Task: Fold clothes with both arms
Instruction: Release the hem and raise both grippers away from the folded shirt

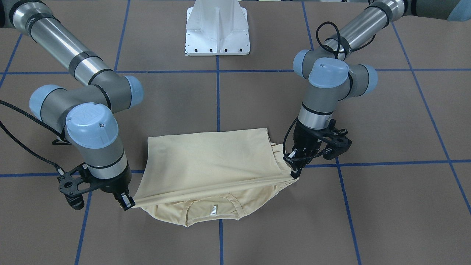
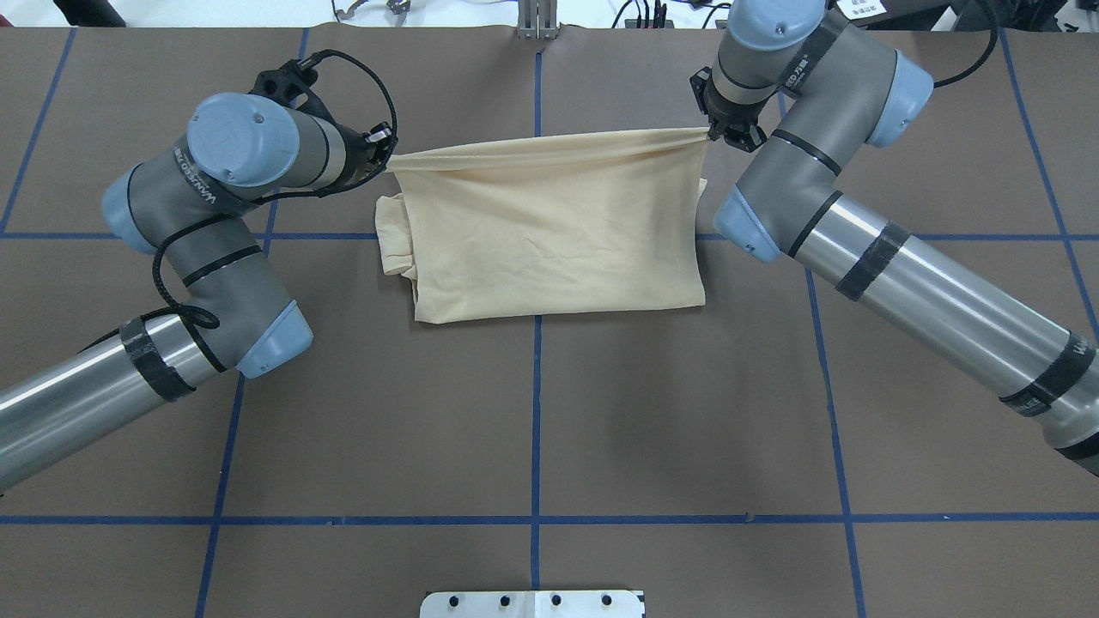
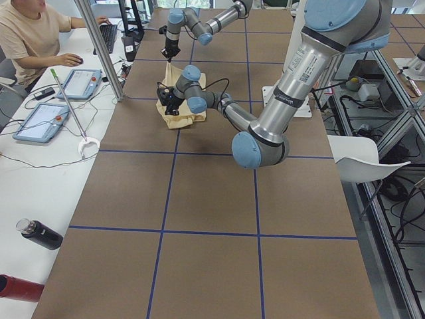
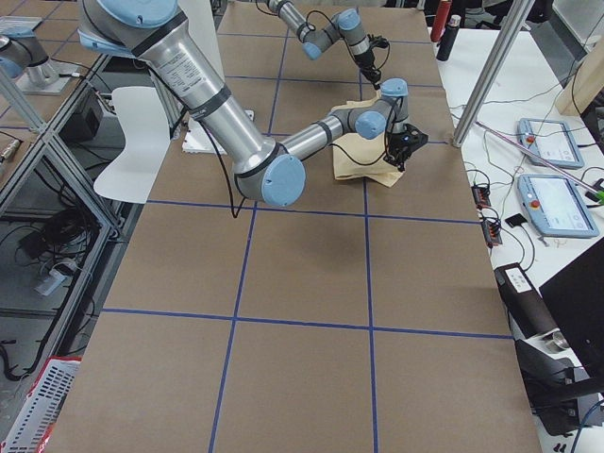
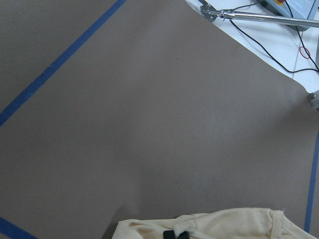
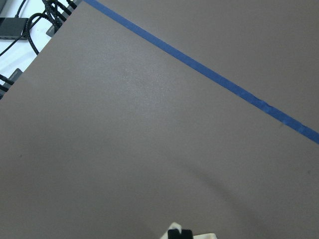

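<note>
The left gripper pinches the shirt's far left corner, the right gripper its far right corner; the edge hangs taut between them, the rest lying on the table. Pulling apart could slip thin cloth free; uneven travel would skew the fold. Bare table opens on the shirt's robot side.

bench: brown top, gridded with blue tape | one long side: white table with two pendants, cables, black bottle, red bottle, person seated | silver post at bench edge | opposite side: white chair, grey floor with cables | light: even, soft shadows
</note>
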Motion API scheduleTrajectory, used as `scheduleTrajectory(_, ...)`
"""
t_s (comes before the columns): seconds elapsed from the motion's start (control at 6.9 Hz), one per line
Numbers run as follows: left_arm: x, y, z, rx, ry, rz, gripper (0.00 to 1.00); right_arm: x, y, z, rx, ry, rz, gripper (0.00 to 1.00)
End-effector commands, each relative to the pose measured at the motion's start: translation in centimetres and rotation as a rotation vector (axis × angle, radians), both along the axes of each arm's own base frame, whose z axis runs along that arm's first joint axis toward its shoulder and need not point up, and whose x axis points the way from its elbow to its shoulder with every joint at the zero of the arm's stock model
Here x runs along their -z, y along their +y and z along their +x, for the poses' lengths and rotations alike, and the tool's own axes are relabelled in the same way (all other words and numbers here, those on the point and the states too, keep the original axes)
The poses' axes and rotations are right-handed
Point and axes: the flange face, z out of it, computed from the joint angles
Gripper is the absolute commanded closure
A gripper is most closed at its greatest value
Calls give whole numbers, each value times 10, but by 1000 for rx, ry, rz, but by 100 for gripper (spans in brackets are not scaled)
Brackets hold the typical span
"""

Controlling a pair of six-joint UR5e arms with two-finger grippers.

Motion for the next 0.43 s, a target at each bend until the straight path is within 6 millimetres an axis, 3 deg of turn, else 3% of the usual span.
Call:
scheduleTrajectory(0.0,-17,-10,9,4,13,13,100,-8,-7,-23,4,13,16,92)
scheduleTrajectory(0.14,-16,-9,10,1,16,14,100,-15,-3,-34,4,31,29,83)
scheduleTrajectory(0.29,-15,-9,11,1,17,15,96,-18,-2,-37,4,31,34,83)
